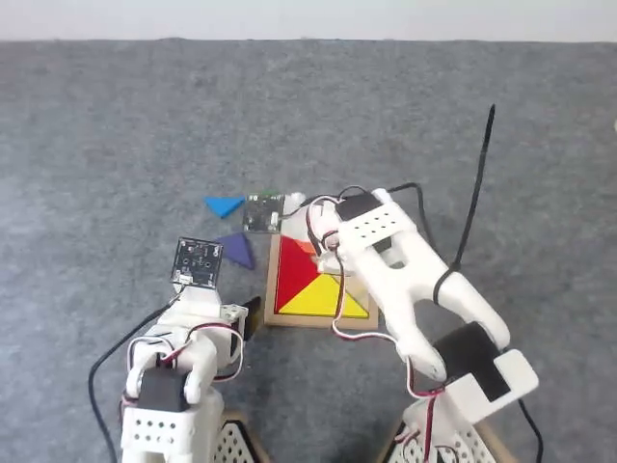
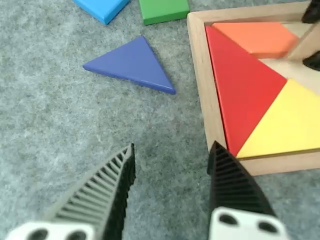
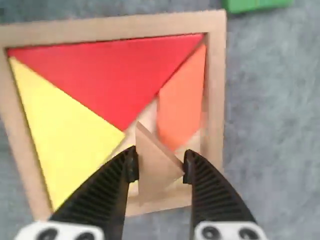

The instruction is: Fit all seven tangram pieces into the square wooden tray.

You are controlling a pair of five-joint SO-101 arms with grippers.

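Starting at the left of the high view, the left gripper [image 2: 172,167] sits low over the grey mat [image 1: 116,145], just beside the near left corner of the wooden tray [image 1: 273,285]. Its own wrist view shows both black fingers [image 2: 120,185] spread wide apart with nothing between them. Beyond it on the mat lie a blue triangle [image 1: 224,205] and, nearer the tray, a violet triangle [image 2: 131,65], flat and apart from the rim. A green piece [image 2: 162,9] lies just past the tray's far left corner. The left wrist view shows its flat face plainly, while from above the right arm's camera board [image 1: 262,214] covers most of it. Inside the tray, a red triangle [image 2: 240,90] fills the left side, a yellow triangle [image 3: 65,140] fills the near side, and an orange piece [image 3: 182,105] lies along the far edge; the three meet edge to edge. From above, the right arm hides most of the tray's right half. The right wrist view looks straight down there and shows the right gripper [image 3: 160,155] with its fingers [image 3: 200,185] closed on a pale wooden triangle [image 3: 154,170], one finger on each side. The piece sits over the bare gap beside the orange piece. Whether it touches the tray floor cannot be told.
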